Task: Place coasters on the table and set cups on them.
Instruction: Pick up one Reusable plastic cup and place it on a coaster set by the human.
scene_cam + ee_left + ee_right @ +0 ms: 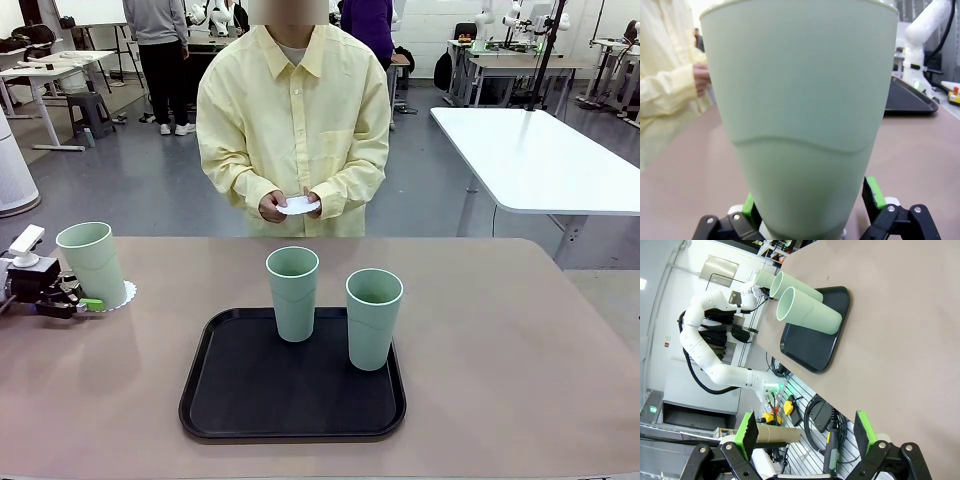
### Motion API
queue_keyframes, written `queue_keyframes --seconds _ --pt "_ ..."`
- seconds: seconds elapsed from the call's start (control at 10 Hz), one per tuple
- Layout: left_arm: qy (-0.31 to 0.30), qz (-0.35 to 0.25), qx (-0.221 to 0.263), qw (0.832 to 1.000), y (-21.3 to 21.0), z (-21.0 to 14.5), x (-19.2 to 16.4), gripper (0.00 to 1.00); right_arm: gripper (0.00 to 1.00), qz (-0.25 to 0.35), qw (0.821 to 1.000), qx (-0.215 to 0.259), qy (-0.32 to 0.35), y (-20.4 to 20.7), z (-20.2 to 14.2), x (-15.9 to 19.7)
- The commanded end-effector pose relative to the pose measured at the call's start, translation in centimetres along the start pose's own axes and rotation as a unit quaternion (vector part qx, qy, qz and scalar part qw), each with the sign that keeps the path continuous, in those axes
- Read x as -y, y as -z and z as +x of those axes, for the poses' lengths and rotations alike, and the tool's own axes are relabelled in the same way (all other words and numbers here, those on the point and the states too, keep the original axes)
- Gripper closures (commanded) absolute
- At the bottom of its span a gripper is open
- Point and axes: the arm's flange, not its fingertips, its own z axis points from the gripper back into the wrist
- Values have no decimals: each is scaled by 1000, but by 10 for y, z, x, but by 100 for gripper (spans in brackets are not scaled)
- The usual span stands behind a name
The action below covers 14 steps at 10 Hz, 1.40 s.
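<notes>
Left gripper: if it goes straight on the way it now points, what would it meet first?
The cup on a coaster. It stands between the open left gripper's fingers, so the gripper would likely push it almost at once, though the depth is unclear.

Observed one cup (92, 262) upright on a coaster (127, 296) at left of tabletop (520, 340), left gripper (85, 300) low beside its base. Noted rear cup (292, 293) and front cup (373, 318) upright on black tray (260, 392). Saw person's hands (273, 207) holding another coaster (299, 205).
</notes>
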Motion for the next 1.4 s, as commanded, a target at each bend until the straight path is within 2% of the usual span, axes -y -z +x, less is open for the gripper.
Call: queue_keyframes --seconds 0.0,0.7,1.3 --pt "-5 -16 -1 1000 -9 -6 -2 0 0 4 1000 2 0 0 0 0" --pt "-12 -19 10 1000 -43 -10 4 0 0 4 1000 2 0 0 0 0" --pt "-12 -20 7 1000 -42 -12 3 0 0 4 1000 2 0 0 0 0"
